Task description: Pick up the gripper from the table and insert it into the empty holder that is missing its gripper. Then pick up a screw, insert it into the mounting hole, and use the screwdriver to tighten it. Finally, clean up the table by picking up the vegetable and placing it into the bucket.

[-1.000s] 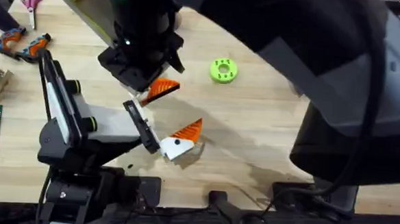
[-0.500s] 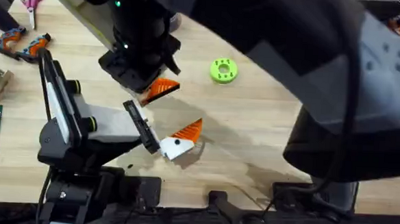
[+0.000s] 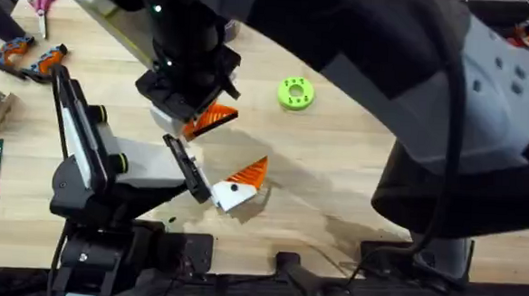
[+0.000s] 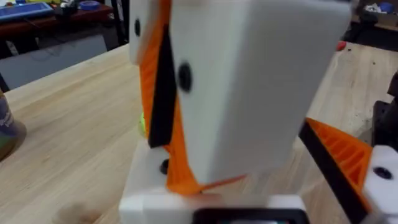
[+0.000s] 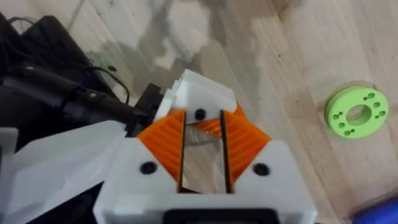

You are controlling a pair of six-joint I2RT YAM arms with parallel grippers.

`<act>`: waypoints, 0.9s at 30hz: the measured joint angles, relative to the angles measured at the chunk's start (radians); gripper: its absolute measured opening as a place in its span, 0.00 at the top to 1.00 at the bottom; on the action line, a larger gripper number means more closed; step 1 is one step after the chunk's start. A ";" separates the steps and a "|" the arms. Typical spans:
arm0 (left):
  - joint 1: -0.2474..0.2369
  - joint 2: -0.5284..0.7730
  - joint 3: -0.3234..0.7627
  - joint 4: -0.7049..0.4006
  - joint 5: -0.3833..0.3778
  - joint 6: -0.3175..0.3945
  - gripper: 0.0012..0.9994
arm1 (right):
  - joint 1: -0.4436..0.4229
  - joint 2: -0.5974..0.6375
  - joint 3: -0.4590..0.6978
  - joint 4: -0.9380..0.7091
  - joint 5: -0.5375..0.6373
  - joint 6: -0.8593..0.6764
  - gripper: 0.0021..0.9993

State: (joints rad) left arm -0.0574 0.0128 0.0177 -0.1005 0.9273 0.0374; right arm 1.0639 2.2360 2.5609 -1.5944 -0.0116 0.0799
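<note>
I have the right pincer [image 3: 198, 117] reached across the worktop [image 3: 363, 162] and hanging over the left arm's side. From the left pincer [image 3: 235, 185] it sits at about eleven o'clock in the overhead view, so the holder [image 4: 152, 190] with its orange fingertip already in it lies toward five o'clock from it and lower down. On the left wrist camera the holder shows as the white block with a dark mounting hole and an orange fingertip in place. Its partner across the gap carries an orange ribbed pad [image 4: 339, 155], so the left pincer is spread wide with nothing in it. The right pincer's own finger, orange with a dark strip, stands nearly upright with its long axis tipped a little. Its lower tip is touching or just above the holder's top face. I cannot tell whether the right pincer is pinching the seated fingertip or merely pressed beside it. The right arm was plainly the nearer one for the seating. My judgement is that the coming move takes the right pincer away, as the fingertip is already seated.
</note>
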 joint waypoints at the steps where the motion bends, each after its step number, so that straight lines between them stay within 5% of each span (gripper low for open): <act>1: 0.000 0.000 0.000 0.000 0.000 0.000 0.01 | -0.002 0.000 0.000 0.000 0.003 0.001 0.63; 9: 0.000 -0.001 0.000 0.001 0.001 0.006 0.01 | -0.018 -0.014 0.000 0.027 -0.003 0.001 0.58; 27: 0.000 -0.001 0.000 0.000 0.001 0.008 0.01 | -0.334 -0.249 0.000 0.021 -0.012 -0.055 0.49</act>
State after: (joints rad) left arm -0.0574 0.0120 0.0177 -0.1001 0.9279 0.0452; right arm 0.7302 1.9873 2.5610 -1.5730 -0.0235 0.0246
